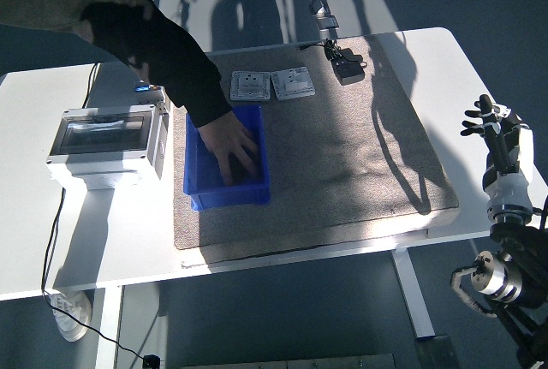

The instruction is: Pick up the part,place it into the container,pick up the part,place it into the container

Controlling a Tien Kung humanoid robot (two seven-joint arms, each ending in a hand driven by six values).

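Resting person's hand [233, 148] inside container [225, 191], right hand [500, 138] well apart

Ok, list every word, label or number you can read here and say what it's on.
None can be read.
The two grey parts show no legible marking.
The white enclosure box shows no print at this size.
The blue container and black adapter show no label.

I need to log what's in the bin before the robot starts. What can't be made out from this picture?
- Blue bin contents, head view: hidden under the person's hand.
- Left arm: outside the picture.
- Two grey plates: details too small.
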